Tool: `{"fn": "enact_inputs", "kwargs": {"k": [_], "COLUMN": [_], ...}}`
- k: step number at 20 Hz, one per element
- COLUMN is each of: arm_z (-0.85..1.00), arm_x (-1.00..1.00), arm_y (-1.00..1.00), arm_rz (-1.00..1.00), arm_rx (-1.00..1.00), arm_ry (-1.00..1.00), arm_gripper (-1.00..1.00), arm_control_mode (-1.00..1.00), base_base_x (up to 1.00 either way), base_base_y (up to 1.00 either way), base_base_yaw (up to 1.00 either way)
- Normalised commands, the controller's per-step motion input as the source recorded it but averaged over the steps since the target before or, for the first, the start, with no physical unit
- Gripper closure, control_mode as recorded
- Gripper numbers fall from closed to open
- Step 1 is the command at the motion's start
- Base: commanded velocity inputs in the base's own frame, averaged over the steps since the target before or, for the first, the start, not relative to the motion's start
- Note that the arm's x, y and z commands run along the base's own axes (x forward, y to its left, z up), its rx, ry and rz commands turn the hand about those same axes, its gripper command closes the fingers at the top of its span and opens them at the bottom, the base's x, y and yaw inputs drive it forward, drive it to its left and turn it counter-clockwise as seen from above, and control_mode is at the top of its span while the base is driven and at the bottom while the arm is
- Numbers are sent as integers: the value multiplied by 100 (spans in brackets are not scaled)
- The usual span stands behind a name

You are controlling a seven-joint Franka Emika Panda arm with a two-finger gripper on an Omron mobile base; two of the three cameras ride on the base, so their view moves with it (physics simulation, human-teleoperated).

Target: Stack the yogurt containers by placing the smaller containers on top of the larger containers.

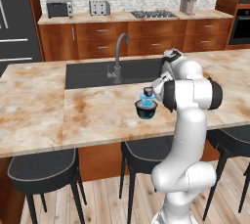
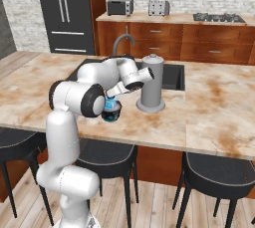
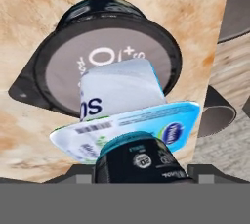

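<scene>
The marble desk (image 1: 44,115) runs across both base views, with a dark sink (image 1: 90,74) and a curved faucet (image 1: 118,56) set into it. In the right base view a tall grey cylinder (image 2: 151,85) stands near the sink's front corner, just right of the stack; in the left base view the arm covers it.

The dark navy tub (image 3: 105,54) sits on the desk near its front edge. From the hand view its pale grey lid carries white lettering that is partly covered, and a dark tab juts from its rim at the left. In the base views it is a small dark bowl shape (image 1: 146,110), in plain sight just below the gripper.

The light-blue cup (image 3: 124,105) rests on the tub's lid, tilted, its white side and blue rim label showing; the print is too blurred to read.

The tiny dark cup (image 3: 139,159) lies over the light-blue one, cut off by the bottom of the hand view, so its full shape is unclear.

The tool (image 1: 155,90) hangs over the stack. Its fingertips are on both sides of the tiny cup, and it pinches that cup.
</scene>
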Motion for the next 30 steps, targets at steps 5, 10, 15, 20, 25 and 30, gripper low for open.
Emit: {"fn": "enact_inputs", "kwargs": {"k": [5,10,15,20,25,30], "arm_z": [-16,-19,-25,-29,-26,-17], "arm_x": [0,-5,-12,-13,-6,0], "arm_y": [0,0,0,0,2,9], "arm_rz": [0,0,0,0,0,0], "arm_rx": [0,0,0,0,0,0], "arm_ry": [0,0,-5,-8,-5,0], "arm_gripper": [100,100,100,100,100,100], "arm_control_mode": [-100,-100,-100,-100,-100,-100], "base_base_x": [0,0,0,0,0,0], "base_base_y": [0,0,0,0,0,0], "base_base_yaw": [0,0,0,0,0,0]}}
